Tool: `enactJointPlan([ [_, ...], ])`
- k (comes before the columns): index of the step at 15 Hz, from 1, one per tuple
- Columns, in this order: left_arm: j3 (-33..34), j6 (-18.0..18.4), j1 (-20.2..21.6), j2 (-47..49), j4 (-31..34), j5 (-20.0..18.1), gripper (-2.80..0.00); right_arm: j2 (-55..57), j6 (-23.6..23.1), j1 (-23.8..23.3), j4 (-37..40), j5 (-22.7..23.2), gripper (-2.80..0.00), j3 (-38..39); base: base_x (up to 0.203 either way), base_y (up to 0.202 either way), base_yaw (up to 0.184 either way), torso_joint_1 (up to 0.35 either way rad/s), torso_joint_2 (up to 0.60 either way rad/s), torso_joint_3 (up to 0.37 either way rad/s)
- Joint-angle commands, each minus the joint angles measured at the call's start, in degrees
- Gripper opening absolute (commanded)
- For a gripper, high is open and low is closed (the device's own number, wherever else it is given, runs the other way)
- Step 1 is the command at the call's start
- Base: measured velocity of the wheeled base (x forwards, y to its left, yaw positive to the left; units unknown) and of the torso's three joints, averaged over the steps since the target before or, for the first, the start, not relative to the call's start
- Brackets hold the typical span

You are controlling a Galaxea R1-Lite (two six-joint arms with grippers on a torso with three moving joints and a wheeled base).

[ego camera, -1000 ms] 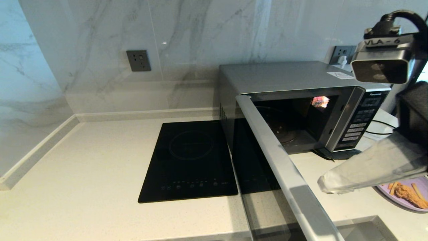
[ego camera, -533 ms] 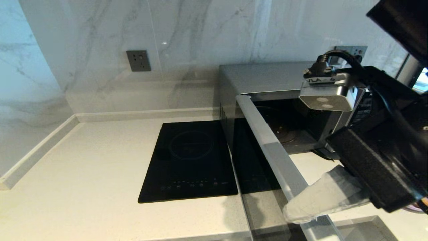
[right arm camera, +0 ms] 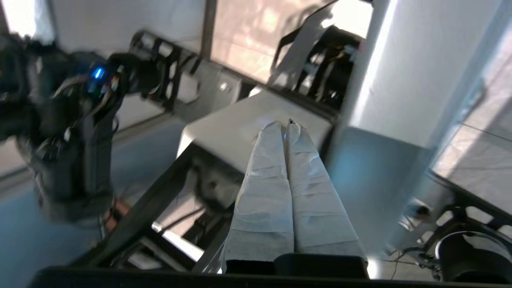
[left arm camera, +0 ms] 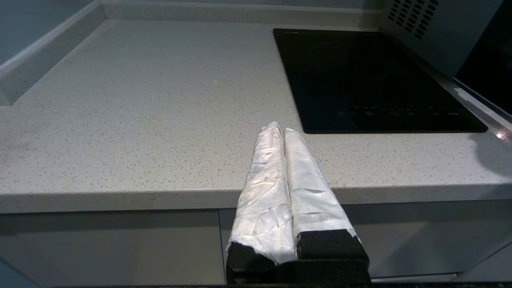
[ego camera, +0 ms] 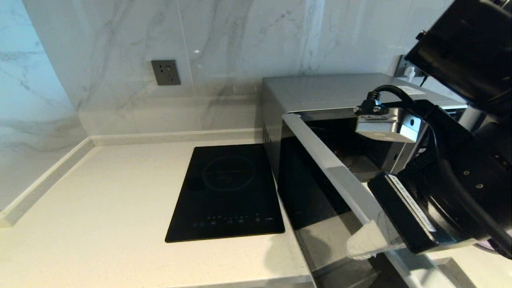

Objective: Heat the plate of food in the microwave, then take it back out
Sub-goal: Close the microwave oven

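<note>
The silver-grey microwave (ego camera: pixel 340 90) stands at the back right with its door (ego camera: pixel 320 156) swung open towards me and its dark cavity (ego camera: pixel 352 160) showing. My right gripper (ego camera: pixel 356 250) is shut with nothing in it, and its white-wrapped tip lies against the free end of the door near the counter's front edge. In the right wrist view the same gripper (right arm camera: pixel 283 124) points at a pale surface beside the door's silver-grey edge. The plate of food is hidden behind the right arm. My left gripper (left arm camera: pixel 280 128) is shut and empty, parked low in front of the counter edge.
A flat black induction hob (ego camera: pixel 228 192) (left arm camera: pixel 372 80) lies on the pale stone counter (ego camera: pixel 120 208) left of the microwave, also seen from the left wrist. A grey wall socket (ego camera: pixel 165 72) sits on the marble backsplash. The right arm fills the right side.
My right arm has swept left and down from above the plate to the door's free end, covering the plate. The door has turned slightly. The left arm is unchanged.
</note>
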Motion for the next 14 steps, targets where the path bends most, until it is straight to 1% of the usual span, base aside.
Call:
enactJointPlan([
  [1,0.0,-0.1,0.0,0.1,0.0,0.0,-2.8,-0.3,0.4,-1.6,0.6,-1.3,-2.8,0.1,0.0,0.0,0.0,0.0,0.0,0.0],
  [3,0.0,-0.1,0.0,0.1,0.0,0.0,-2.8,-0.7,2.1,-3.3,0.8,-2.6,-2.8,0.4,0.0,0.0,0.0,0.0,0.0,0.0],
  [6,0.0,-0.1,0.0,0.1,0.0,0.0,-2.8,-2.0,2.3,-7.3,0.7,-5.0,-2.8,1.9,0.0,0.0,0.0,0.0,0.0,0.0],
  [11,0.0,-0.1,0.0,0.1,0.0,0.0,-2.8,-4.6,1.7,-16.8,0.3,-5.6,-2.8,4.1,0.0,0.0,0.0,0.0,0.0,0.0],
  [14,0.0,-0.1,0.0,0.1,0.0,0.0,-2.8,-5.7,-0.2,-22.3,-1.1,-5.6,-2.8,5.9,0.0,0.0,0.0,0.0,0.0,0.0],
])
